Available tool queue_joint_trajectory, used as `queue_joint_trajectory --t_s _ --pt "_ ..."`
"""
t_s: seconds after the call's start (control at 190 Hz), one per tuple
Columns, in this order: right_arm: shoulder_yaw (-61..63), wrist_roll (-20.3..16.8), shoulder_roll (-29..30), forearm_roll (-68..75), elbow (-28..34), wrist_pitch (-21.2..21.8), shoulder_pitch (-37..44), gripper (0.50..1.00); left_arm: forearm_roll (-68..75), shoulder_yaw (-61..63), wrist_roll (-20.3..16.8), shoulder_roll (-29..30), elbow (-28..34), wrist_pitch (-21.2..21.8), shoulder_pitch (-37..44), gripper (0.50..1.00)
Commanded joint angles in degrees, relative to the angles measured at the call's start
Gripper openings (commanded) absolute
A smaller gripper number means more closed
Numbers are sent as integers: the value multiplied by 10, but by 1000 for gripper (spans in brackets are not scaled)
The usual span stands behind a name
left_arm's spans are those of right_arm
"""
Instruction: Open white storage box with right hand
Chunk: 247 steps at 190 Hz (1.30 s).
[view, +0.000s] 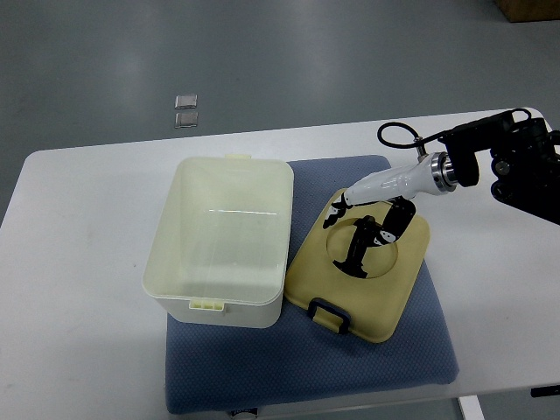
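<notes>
Now right hand (360,229) over detached lid (367,293)

A white table (79,262) stands on grey floor (262,52) bearing two small square plates (185,110).

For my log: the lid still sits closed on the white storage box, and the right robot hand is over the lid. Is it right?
Not quite. The top view shows the lid off the white storage box, lying beside it on the blue mat. The right robot hand is indeed over it.

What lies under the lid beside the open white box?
The lid rests on a blue mat, beside the box. The mat beneath it is hidden.
</notes>
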Motion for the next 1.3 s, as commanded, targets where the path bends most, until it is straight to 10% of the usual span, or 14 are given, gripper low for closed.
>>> queue_joint_trajectory --t_s 0.0,0.353,0.69,0.895,1.296 --pt "5 0 -5 0 -4 1 3 924 0 1 0 0 -2 0 0 1000" --pt "225 -16 14 222 -137 -13 -13 924 1 0 0 0 -5 0 0 1000" --pt "373 -70 150 878 -224 -188 -139 924 1 0 0 0 -6 0 0 1000" --pt "420 -66 206 1098 -242 -177 -204 924 2 0 0 0 -7 0 0 1000" --pt "415 -66 233 1024 -272 -83 -249 924 1 1 0 0 -7 0 0 1000"
